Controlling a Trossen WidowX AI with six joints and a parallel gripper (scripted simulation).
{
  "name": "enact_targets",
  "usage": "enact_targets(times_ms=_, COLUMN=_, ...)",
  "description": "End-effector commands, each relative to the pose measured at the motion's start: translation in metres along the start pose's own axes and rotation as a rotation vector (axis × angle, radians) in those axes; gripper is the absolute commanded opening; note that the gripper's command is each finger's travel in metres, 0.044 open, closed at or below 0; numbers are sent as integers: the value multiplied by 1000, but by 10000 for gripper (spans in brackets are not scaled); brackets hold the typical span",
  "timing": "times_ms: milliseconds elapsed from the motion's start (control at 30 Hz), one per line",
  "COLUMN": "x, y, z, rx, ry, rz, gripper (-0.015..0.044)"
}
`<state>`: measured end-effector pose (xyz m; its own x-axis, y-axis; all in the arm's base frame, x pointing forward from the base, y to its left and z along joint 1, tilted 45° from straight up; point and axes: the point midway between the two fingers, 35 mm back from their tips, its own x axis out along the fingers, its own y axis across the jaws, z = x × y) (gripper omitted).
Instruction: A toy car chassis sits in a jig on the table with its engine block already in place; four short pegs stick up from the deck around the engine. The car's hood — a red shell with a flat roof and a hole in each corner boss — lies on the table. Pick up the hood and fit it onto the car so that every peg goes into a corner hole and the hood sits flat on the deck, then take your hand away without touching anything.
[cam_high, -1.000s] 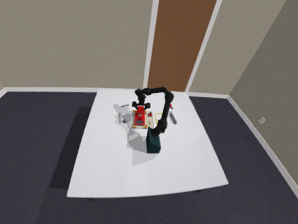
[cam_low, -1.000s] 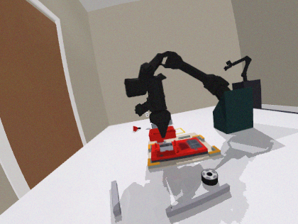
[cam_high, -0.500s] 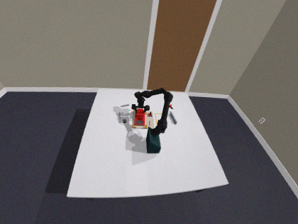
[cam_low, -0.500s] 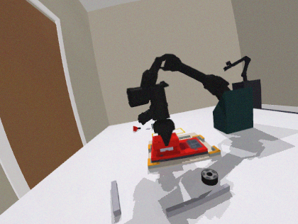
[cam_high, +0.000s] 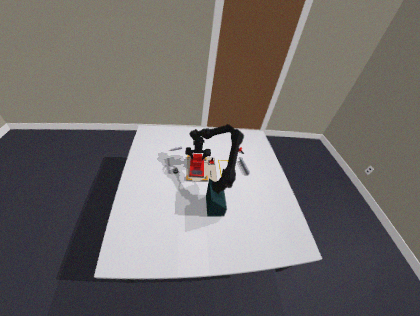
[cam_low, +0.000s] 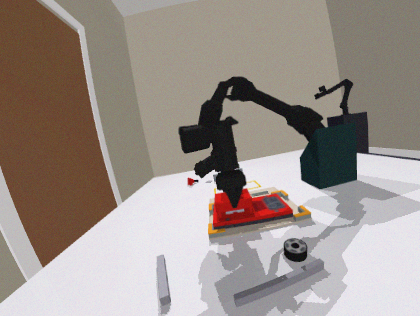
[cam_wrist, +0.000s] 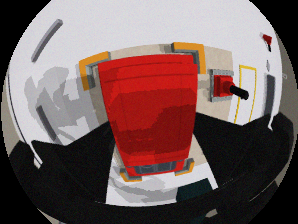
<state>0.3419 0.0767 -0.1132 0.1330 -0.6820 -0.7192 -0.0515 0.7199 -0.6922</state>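
From the top view, the gripper (cam_high: 198, 152) is squeezing the red hood (cam_high: 198, 163), fingers wide apart around it, over the car (cam_high: 198, 173) on the white table (cam_high: 150, 235).

From the side, the hood (cam_low: 235, 206) is sitting on the car. I am counting two gray bars (cam_low: 162, 279) and one black ring (cam_low: 295, 248).

In the wrist view, the hood (cam_wrist: 149, 112) is looking like a flat-topped red box.
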Motion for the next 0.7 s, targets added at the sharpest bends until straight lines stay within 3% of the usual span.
enact_targets(times_ms=0, x=1, y=0, z=0, rx=-6, ry=-5, rz=-4, gripper=0)
enact_targets(times_ms=667, x=11, y=0, z=0, rx=-6, ry=-5, rz=-5, gripper=0)
